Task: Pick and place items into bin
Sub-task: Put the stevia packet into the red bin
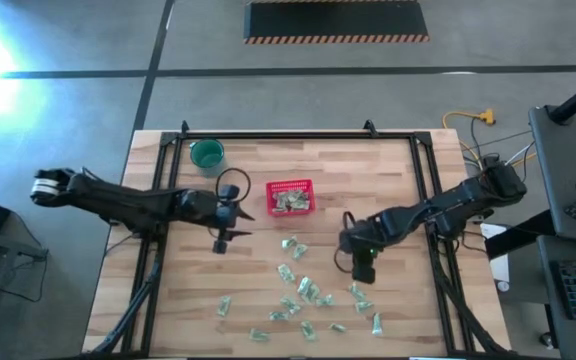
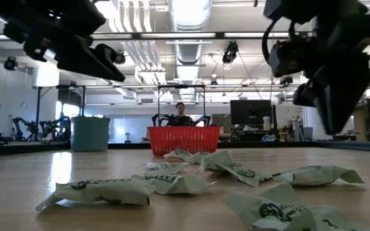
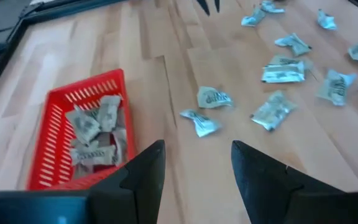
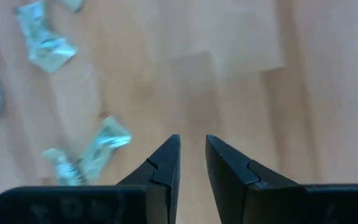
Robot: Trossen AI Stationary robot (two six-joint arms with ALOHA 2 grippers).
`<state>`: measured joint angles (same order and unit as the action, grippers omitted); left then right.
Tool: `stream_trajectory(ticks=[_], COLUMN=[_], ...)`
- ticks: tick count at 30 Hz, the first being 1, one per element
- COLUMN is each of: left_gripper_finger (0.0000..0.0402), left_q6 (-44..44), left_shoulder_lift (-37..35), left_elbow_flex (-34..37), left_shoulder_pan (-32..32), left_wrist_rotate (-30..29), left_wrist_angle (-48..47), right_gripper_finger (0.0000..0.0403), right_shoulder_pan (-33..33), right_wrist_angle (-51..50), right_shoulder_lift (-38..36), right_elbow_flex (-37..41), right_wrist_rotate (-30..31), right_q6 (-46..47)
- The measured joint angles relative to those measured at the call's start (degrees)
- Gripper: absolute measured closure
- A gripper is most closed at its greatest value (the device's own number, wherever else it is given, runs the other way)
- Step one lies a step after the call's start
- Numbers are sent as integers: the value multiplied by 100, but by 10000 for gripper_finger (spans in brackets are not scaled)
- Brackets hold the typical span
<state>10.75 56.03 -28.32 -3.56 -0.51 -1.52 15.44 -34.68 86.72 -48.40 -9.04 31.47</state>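
The left gripper hung over bare wood, fingers partly open with nothing between them. Off to one side of it, near but not touching, sat the small rectangular red plastic basket with mesh-like sides, already carrying several packets; the left wrist view showed them heaped inside that basket. Ahead of those parted fingers lay a curled, pale green-and-white crinkly wrapped packet with a smaller twisted one just beside it, and the main scatter of packets spread farther on, toward the table's near edge. A round teal-green cup stood behind the left arm, well clear of the work.

Over to the right gripper: fingers only narrowly apart, empty, pointing down at plain wood. The nearest loose packet lay just off to the side of its fingertips, long axis slanted across the line of the fingers, with another crumpled one touching its far end. The basket stood well away from this gripper, across the table.

My read: the right gripper was the nearer one to the pile, so the next pick looked like its job — a short sideways shift and a wider opening. The left arm was better placed for the basket than the packets.
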Motion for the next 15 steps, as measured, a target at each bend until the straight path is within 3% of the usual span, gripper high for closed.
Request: stream_trajectory(ticks=[15], left_gripper_finger=[233], left_q6=[-143], left_shoulder_lift=[-57], left_elbow_flex=[498], left_shoulder_pan=[-147], left_wrist_rotate=[4], left_wrist_angle=[12], right_gripper_finger=[335], right_shoulder_pan=[1483], right_wrist_angle=[475], right_shoulder_lift=[-11], right_elbow_flex=[0], right_wrist_rotate=[1251], right_q6=[1954])
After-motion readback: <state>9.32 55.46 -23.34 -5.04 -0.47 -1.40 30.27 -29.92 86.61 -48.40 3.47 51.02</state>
